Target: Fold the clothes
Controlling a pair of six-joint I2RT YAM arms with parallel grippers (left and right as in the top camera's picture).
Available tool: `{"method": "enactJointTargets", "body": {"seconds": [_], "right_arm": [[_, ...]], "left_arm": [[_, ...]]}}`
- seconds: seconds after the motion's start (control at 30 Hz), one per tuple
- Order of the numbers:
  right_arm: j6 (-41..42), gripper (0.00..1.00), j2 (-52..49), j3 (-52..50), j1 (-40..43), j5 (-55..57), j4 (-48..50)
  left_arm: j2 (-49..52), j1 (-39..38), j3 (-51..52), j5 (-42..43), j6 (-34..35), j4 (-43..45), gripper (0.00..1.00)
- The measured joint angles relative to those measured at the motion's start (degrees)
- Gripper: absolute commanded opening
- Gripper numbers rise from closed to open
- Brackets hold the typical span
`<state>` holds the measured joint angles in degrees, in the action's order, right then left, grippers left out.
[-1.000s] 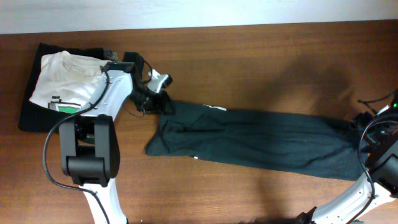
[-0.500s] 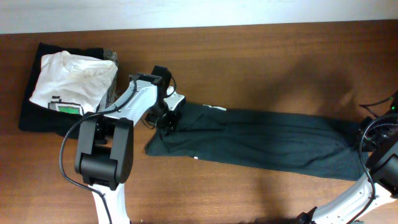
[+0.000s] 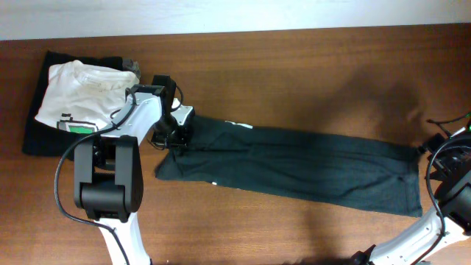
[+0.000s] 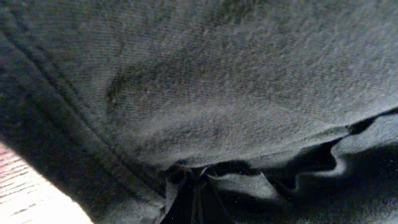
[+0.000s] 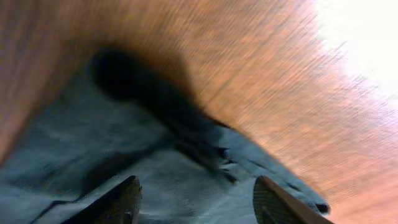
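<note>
Pinching one end of the limp, dark T-shirt (image 3: 309,165).
My left claw (image 3: 179,136) is clamping puckered cloth, the rest trailing away over the worktop (image 3: 294,73); my right claw (image 5: 199,196) is gaping empty above the far corner, likely the best hold.

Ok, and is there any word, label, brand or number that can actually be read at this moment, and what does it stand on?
No text here can be read.
On the white tee, the green print: marks too small to read.
On the dark T-shirt, the pale label: too small to tell if it carries any text.
Wrist views: no writing in view.
</note>
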<state>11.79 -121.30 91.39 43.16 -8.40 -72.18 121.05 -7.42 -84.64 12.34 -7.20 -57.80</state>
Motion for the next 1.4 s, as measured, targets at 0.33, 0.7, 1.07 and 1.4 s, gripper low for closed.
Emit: {"method": "enactJointTargets", "body": {"seconds": [0.33,0.7,1.07,1.4], "right_arm": [[-0.3,0.3,-0.1,3.1,-1.8,5.4,-8.8],[0.3,0.21,0.2,-2.4,-3.2,4.3,4.6],[0.7,0.13,2.3,2.7,-0.9,9.2,-9.8],[4.2,0.67,2.5,2.8,-0.9,15.7,-8.6]], "left_arm": [[0.0,0.1,0.0,0.1,0.2,0.3,0.03],[0.0,0.1,0.0,0.6,0.4,0.3,0.06],[0.0,0.4,0.0,0.9,0.4,0.4,0.06],[-0.1,0.6,-0.5,2.5,0.9,0.0,0.59]]}}
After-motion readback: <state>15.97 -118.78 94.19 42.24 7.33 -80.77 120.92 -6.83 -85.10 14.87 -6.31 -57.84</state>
